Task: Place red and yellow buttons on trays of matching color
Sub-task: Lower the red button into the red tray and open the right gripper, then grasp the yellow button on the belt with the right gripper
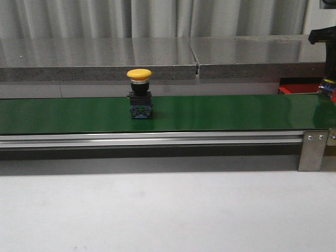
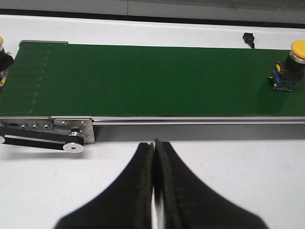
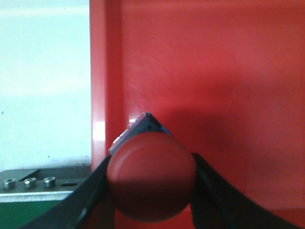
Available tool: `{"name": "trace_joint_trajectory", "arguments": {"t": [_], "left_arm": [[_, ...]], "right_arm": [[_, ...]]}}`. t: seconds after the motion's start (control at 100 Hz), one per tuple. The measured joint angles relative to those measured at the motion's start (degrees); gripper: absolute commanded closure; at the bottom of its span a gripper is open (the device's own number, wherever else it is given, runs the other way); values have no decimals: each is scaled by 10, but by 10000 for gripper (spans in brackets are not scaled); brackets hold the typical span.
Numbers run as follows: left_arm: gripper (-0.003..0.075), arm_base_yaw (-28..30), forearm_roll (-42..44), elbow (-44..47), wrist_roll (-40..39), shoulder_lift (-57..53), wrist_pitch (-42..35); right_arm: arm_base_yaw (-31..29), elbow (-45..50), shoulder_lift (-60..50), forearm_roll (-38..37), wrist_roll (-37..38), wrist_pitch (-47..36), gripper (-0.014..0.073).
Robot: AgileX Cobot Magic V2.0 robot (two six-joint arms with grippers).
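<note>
Right end effector (image 3: pixel 150 191) is clamped on the red button (image 3: pixel 150 183), held directly over the red tray (image 3: pixel 214 71), near the tray's rim beside the conveyor end, so lowering and release look next. Left end effector (image 2: pixel 155 157) is closed and empty, just off the green belt (image 2: pixel 143 76). The yellow button (image 1: pixel 139 93) stands upright mid-belt, likelier nearer the left arm. Nothing blocks either path.

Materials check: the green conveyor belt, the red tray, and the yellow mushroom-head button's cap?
Green conveyor belt: matte, looks like rubber or PVC; no glare, silver metal rail along its edge. Red tray: probably glossy moulded plastic; bright highlight on its rim. Yellow mushroom-head button: cap looks like smooth plastic, soft sheen; metal-looking collar beneath.
</note>
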Motion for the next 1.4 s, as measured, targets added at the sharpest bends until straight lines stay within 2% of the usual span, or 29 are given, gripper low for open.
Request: {"name": "trace_joint_trajectory", "arguments": {"t": [0.25, 0.32, 0.39, 0.51, 0.56, 0.61, 0.84, 1.07, 1.4], "left_arm": [[739, 0, 0, 0, 0, 0, 0], [739, 0, 0, 0, 0, 0, 0], [739, 0, 0, 0, 0, 0, 0], [739, 0, 0, 0, 0, 0, 0], [739, 0, 0, 0, 0, 0, 0], [739, 0, 0, 0, 0, 0, 0], [739, 0, 0, 0, 0, 0, 0], [739, 0, 0, 0, 0, 0, 0], [739, 0, 0, 0, 0, 0, 0]], "right_arm": [[0, -5, 41, 0, 0, -18, 503], [0, -5, 45, 0, 0, -21, 479], [0, -5, 49, 0, 0, -22, 391], [0, -7, 50, 0, 0, -26, 127], [0, -6, 50, 0, 0, -29, 59], [0, -6, 50, 0, 0, -31, 30], [0, -6, 47, 0, 0, -32, 34], [3, -6, -1, 0, 0, -23, 34], [71, 21, -94, -1, -6, 3, 34]]}}
